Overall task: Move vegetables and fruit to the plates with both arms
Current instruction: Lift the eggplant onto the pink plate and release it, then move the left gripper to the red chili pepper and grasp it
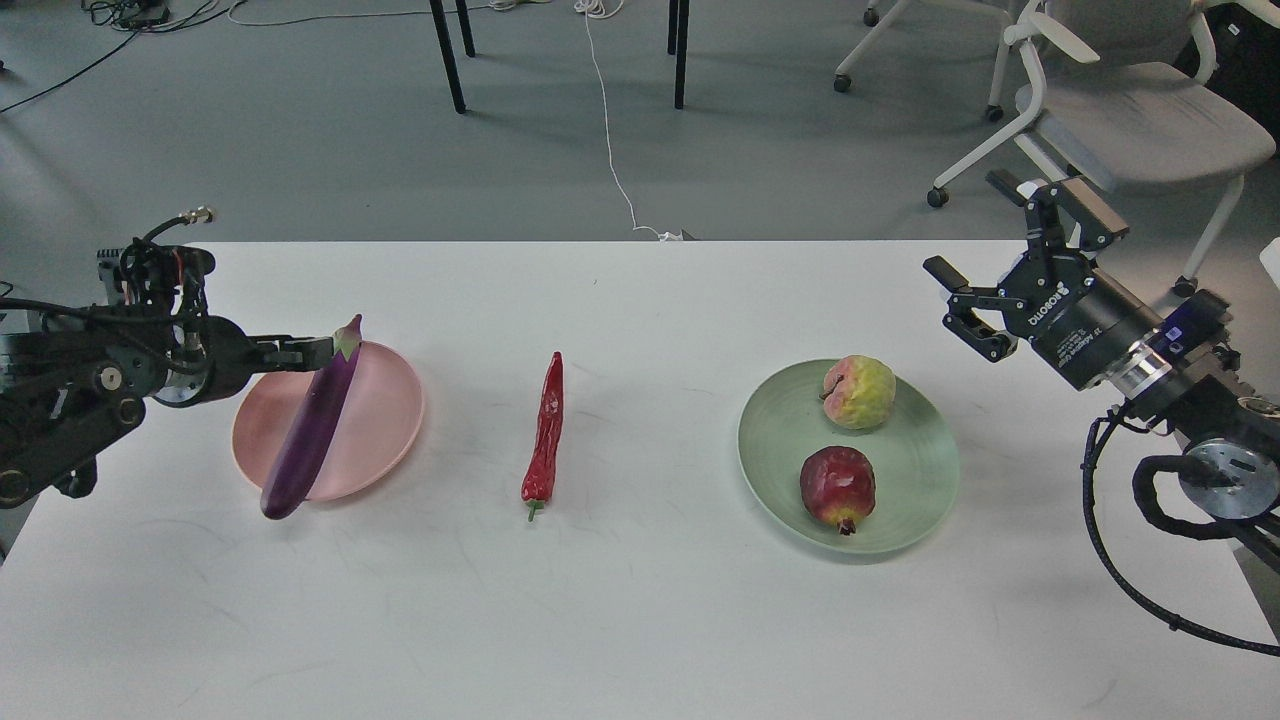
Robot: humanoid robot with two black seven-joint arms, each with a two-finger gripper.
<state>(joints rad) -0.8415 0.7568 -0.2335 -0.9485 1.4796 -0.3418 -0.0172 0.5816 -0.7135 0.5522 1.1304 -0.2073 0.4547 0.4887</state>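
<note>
Chili (544, 432) between 2 plates (385, 420)

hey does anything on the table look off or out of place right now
Yes. The eggplant lies across the pink plate with its near end hanging over the rim, and the chili pepper lies on the bare table, on neither plate.

Office-type lab room: white table (640, 600) on a grey floor (300, 130), white-framed grey office chair (1130, 120) beyond the table's far right corner, black table legs (450, 60) and loose cables (610, 130) behind it.
</note>
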